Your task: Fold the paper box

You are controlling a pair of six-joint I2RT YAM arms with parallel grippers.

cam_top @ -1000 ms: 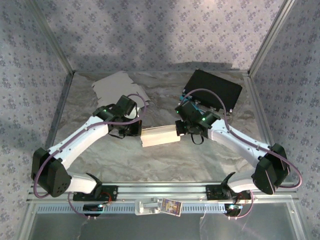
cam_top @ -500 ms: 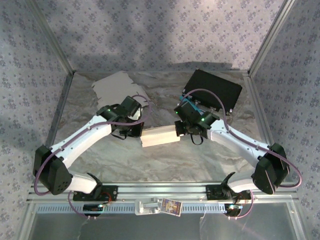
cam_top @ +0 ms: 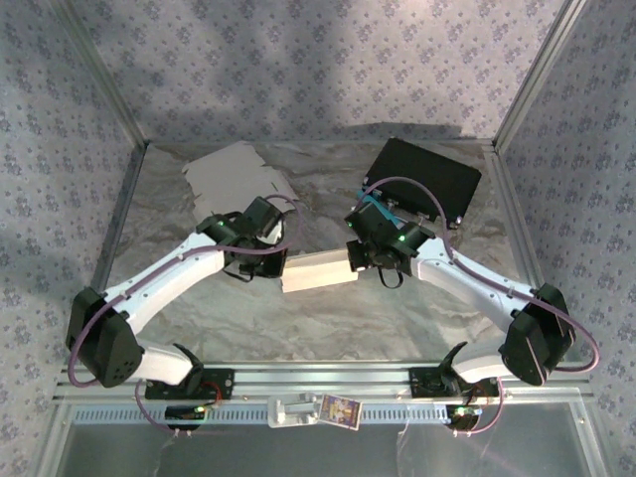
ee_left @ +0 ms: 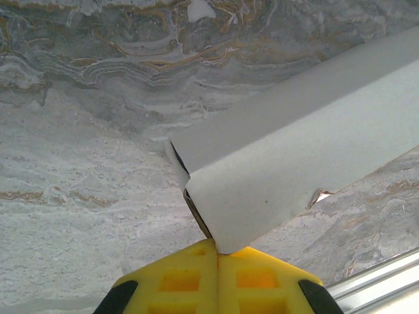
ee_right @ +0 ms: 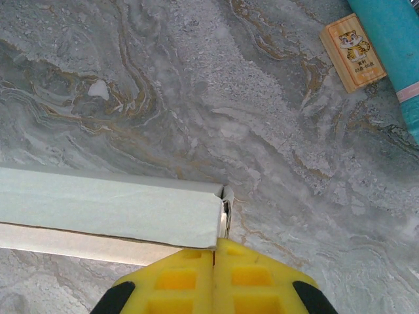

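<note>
The paper box is a long, pale folded box held up above the marbled table between my two arms. My left gripper is at its left end. In the left wrist view the yellow fingers are shut together, and the box's near corner touches the left gripper's tips. My right gripper is at the right end. In the right wrist view the right gripper is shut too, tips against the box beside its tucked end flap. Thin cardboard is clamped between each pair of fingers.
A flat grey cardboard blank lies at the back left. A black case lies at the back right. A small wooden tiger block and a teal cylinder lie beyond the right gripper. Patterned walls enclose the table.
My left arm has moved only slightly, keeping its gripper at the box's left end. The box has stayed in place. The right arm has barely moved.
</note>
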